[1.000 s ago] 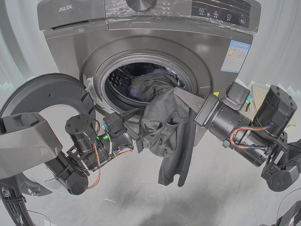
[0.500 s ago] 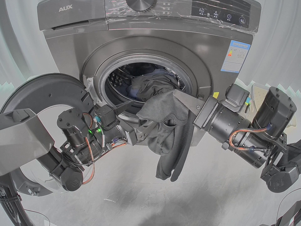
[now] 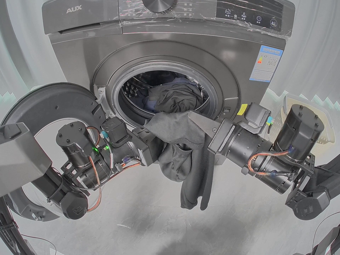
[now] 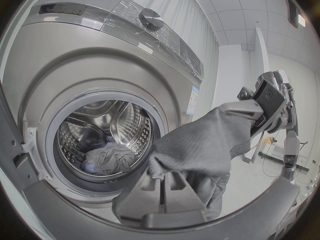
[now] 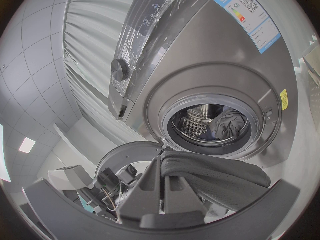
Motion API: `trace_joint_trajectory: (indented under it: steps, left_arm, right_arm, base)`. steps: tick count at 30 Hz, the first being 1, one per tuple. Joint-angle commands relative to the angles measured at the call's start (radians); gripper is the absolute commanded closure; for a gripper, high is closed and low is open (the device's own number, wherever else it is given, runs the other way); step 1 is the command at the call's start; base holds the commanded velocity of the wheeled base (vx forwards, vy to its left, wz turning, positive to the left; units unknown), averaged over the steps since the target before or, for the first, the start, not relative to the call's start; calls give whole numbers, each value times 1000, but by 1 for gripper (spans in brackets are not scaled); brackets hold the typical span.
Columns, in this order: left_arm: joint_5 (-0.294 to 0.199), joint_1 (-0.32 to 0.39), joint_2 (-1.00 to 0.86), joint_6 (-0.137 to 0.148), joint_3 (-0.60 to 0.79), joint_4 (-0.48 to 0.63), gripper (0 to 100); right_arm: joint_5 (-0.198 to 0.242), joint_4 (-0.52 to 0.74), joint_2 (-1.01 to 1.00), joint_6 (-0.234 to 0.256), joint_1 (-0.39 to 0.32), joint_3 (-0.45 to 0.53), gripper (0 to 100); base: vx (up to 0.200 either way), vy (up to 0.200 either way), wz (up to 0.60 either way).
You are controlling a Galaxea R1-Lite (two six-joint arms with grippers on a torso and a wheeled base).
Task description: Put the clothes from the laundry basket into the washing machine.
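"Clothes, where now?"
"Dark grey garment (image 3: 177, 139) strung across dead centre, nearest of all. Pinched tight in the left gripper (image 4: 162, 180) at its 9 o'clock end, pinched just as tight in the right gripper (image 5: 163, 182) at its 3 o'clock end. Long tail hanging free toward 6 o'clock, above the floor (image 3: 141, 216)."
"Changed in the last second?"
"Carried toward 9 o'clock and lowered a little, both ends together. Pulled flatter along the top. No longer overlapping the mouth — now level with the lower rim (image 3: 129, 115) of the washing machine (image 3: 170, 43)."
"Meaning?"
"Likely a set-up for the feed-in, not the feed-in itself. Not loaded yet; needs lifting over that rim, tail included, or risks snagging there."
"Room to move?"
"Tight at 9 o'clock: open door (image 3: 53, 103) right beside the left arm. Looser at 3 o'clock, with the laundry basket (image 3: 324, 139) behind the right arm. Farther in, drum (image 3: 136, 85) already holding a heap of clothes (image 3: 173, 98) at the mouth's centre and 4 o'clock. Free space up around 11 and 12 — best aimed high."
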Motion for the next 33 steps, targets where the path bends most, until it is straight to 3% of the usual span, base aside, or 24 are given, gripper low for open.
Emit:
trace_joint_trajectory:
  steps: [1, 5, 8, 9, 14, 18, 22, 28, 33]
  left_arm:
    - [-5, 0, -64, 1, 47, -6, 100]
    - [-17, -1, -140, 14, 96, -1, 100]
    - [-16, -1, -156, 6, 85, 0, 100]
    - [-16, 0, -158, 5, 80, 0, 100]
    - [-6, 8, -173, -2, 62, 2, 100]
    - [6, 11, -183, -11, 42, 2, 100]
    - [33, 12, -184, -41, 20, 2, 100]
    - [50, 14, -186, -45, -1, 3, 100]
    - [56, 14, -190, -48, -13, 2, 100]
  right_arm:
    - [2, -1, 36, 0, -4, -7, 100]
    - [11, -5, 107, -1, -13, -35, 100]
    - [9, -15, 148, -1, -13, -44, 100]
    - [11, -18, 161, -3, -13, -47, 0]
    - [8, -19, 211, -31, -13, -40, 0]
    - [8, -28, 239, -87, -16, 5, 0]
    - [9, -114, 260, -147, -16, 74, 0]
    - [12, -222, 336, -233, -42, 132, 0]
    - [35, -291, 391, -273, -67, 157, 0]
  base:
    - [0, 0, 0]
    - [0, 0, 0]
    - [0, 0, 0]
    - [0, 0, 0]
    - [0, 0, 0]
    - [0, 0, 0]
    - [0, 0, 0]
    - [0, 0, 0]
    - [0, 0, 0]
